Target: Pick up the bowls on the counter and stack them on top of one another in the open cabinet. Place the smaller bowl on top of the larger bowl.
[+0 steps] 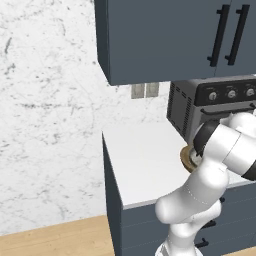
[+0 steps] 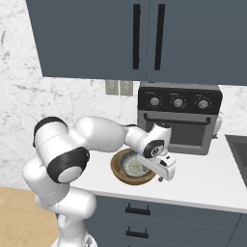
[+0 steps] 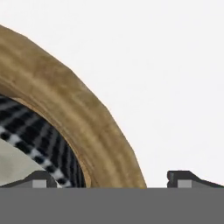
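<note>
on the table, near edge: the larger bowl (image 2: 120, 174) sat on the white table (image 2: 202, 181), just in front of the toaster oven and left of its middle.
smaller bowl: the smaller bowl (image 2: 131, 164) lay nested inside the larger bowl, its pale speckled inside facing up; in the hand view its dark, chequered outer wall (image 3: 41, 140) showed just within the brown rim (image 3: 74, 113).
gripper: the gripper (image 2: 166, 174) hung low at the right edge of the larger bowl, pointing down toward the table.
fingers: the fingers (image 3: 186, 177) were spread, one tip on each side of the brown rim in the hand view, one over the bowl's inside and one over bare table; whether either tip touched the rim i could not tell.
left base view: the arm covered most of the bowls, with a sliver of the brown rim (image 1: 186, 159) showing beside the arm's dark joint.
toaster oven: a dark toaster oven (image 2: 179, 118) with three knobs and a bar handle stood at the far side of the table against the wall.
cabinet: the slate-blue cabinet (image 2: 96, 43) hung above the table, both doors in view closed, with two long black bar handles (image 2: 136, 36) side by side.
wall: a pale outlet plate (image 2: 118, 87) sat on the marbled wall just below the cabinet.
sink: a dark sink edge (image 2: 240, 150) showed at the far right of the table.
</note>
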You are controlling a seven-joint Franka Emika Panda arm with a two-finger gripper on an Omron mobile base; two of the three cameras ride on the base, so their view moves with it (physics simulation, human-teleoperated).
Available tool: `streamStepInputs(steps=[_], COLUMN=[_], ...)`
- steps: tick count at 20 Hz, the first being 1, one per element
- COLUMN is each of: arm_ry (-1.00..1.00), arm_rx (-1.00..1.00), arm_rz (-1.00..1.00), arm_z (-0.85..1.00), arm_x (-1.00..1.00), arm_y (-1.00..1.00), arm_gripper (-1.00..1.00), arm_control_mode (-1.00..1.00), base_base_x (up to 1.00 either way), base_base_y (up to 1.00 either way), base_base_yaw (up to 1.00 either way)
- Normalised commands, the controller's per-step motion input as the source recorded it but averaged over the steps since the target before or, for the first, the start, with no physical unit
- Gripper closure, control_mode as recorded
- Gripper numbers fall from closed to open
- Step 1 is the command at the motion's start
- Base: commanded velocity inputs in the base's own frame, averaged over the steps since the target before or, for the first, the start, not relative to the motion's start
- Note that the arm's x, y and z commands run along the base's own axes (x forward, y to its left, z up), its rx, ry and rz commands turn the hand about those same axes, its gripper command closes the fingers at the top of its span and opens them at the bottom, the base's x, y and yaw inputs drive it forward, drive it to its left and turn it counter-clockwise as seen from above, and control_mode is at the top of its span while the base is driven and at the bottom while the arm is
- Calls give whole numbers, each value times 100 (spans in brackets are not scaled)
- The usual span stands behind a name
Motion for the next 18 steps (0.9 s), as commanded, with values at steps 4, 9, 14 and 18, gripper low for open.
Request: streamStepInputs(steps=[4,9,14,18], arm_ry=[1,0,0,-12], arm_rx=[1,3,7,6], arm_rz=[0,0,0,-1], arm_z=[-29,0,11,54], arm_x=[0,0,-26,-64], arm_y=[38,19,1,0], arm_gripper=[100,100,100,100], arm_control_mode=[-100,-100,-100,-100], base_base_x=[0,0,0,0], base_base_y=[0,0,0,0], base_base_yaw=[0,0,0,0])
